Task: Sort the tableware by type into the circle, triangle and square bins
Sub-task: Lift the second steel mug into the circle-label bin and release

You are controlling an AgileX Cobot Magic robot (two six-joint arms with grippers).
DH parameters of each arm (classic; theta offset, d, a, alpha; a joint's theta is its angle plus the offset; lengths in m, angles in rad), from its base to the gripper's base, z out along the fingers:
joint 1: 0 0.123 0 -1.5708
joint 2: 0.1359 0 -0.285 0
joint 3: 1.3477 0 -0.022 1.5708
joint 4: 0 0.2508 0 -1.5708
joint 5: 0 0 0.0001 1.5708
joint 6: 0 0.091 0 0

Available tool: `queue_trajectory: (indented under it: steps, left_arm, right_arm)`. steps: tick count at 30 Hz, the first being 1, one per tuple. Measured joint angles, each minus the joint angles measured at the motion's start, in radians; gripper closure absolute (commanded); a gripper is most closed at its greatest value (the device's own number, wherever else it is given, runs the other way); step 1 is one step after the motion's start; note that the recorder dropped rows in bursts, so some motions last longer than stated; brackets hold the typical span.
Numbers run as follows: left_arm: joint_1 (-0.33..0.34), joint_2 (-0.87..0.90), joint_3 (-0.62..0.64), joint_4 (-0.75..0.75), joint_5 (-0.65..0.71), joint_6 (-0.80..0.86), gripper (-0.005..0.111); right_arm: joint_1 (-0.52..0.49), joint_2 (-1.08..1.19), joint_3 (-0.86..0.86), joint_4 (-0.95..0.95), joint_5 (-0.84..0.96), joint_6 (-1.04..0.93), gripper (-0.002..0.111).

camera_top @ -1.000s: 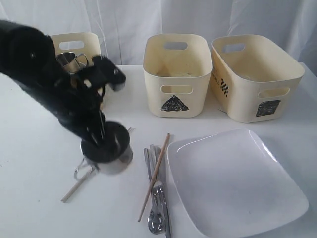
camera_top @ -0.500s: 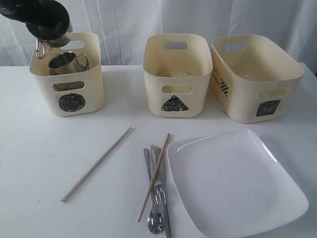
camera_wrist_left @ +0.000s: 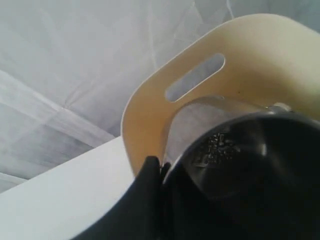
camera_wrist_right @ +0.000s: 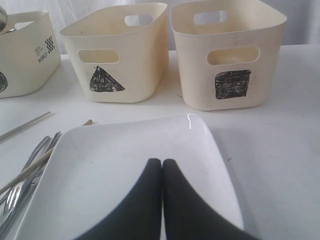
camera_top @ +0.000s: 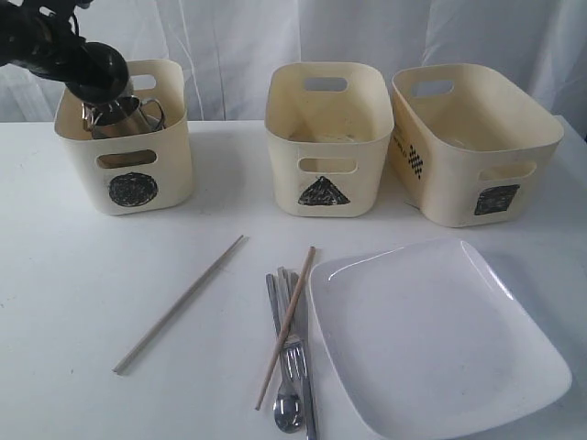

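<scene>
My left gripper (camera_wrist_left: 159, 167) is shut on the rim of a steel cup (camera_wrist_left: 240, 165) and holds it low over the circle bin (camera_top: 170, 165), under the black arm (camera_top: 69, 55). A second steel cup (camera_top: 128, 115) lies inside that bin. Two wooden chopsticks (camera_top: 179, 304) (camera_top: 286, 325) lie on the table. The fork, knife and spoon (camera_top: 288, 412) lie together beside the large white square plate (camera_top: 431, 339). My right gripper (camera_wrist_right: 162, 162) is shut and empty, held up in front of the plate (camera_wrist_right: 130, 150). The bowls are out of view.
The triangle bin (camera_top: 284, 156) stands at the back centre. The wider square bin (camera_top: 449, 183) is at the back right. All three bins sit in a row before a white curtain. The plate reaches close to the table's front edge.
The left gripper lifted the steel cup off the table, carried it up to the back left, and has now lowered it towards the circle bin. The chopstick it covered is now exposed.
</scene>
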Motion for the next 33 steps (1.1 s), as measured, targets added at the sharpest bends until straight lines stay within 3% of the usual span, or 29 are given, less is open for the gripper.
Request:
queue_trajectory:
  steps: [14,25,33]
  left_arm:
    - [0.006,0.096,-0.081,-0.013,-0.046,0.000,0.107]
    - [-0.017,0.057,-0.085,-0.137,0.158,-0.007,0.107]
    - [-0.035,0.049,-0.085,-0.192,0.208,0.011,0.107]
  right_arm:
    - [0.000,0.000,0.000,0.000,0.000,0.000,0.108]
    - [0.000,0.000,0.000,0.000,0.000,0.000,0.108]
    - [0.000,0.000,0.000,0.000,0.000,0.000,0.108]
